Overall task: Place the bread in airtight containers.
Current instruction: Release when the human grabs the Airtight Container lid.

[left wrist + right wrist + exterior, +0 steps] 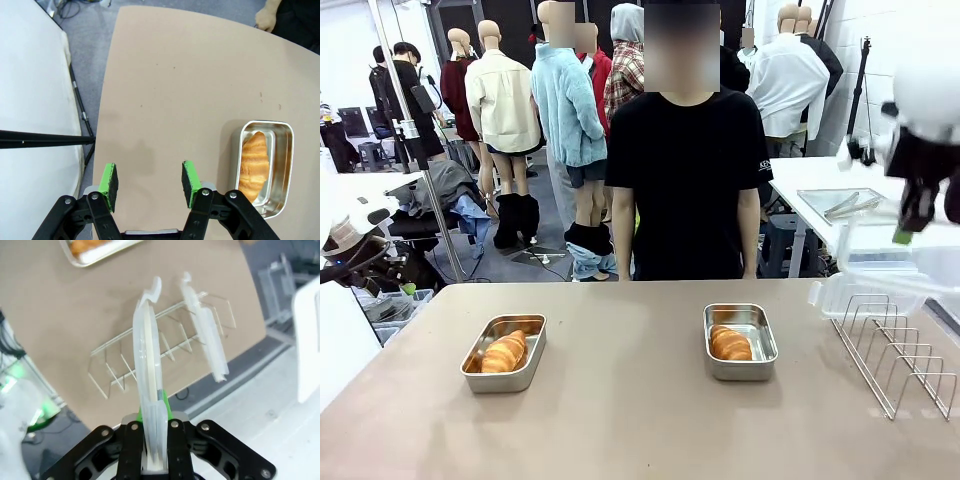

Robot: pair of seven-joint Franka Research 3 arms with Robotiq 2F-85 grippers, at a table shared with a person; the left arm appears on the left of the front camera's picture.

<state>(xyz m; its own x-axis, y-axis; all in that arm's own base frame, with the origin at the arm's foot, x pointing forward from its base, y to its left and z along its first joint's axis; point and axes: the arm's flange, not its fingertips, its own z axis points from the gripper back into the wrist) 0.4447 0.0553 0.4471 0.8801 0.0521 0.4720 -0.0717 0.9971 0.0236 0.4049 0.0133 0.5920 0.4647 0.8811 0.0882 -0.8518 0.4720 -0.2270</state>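
Two steel containers stand on the tan table, each with one golden bread roll inside. The left container (503, 352) holds a bread roll (504, 352), and the right container (740, 341) holds another (730, 343). My left gripper (147, 176) hangs open over bare table, with the left container (265, 167) and its bread (252, 165) off to its side. My right gripper (152, 410) is shut on a clear plastic lid (148, 355), seen edge-on. In the front view this gripper (905, 232) holds the lid (880, 268) up above the wire rack.
A wire rack (900, 352) stands at the table's right edge, and a second clear lid (205, 330) sits upright in the rack (120, 370). A person in black (685, 170) stands at the far side, one hand (265, 17) at the table edge.
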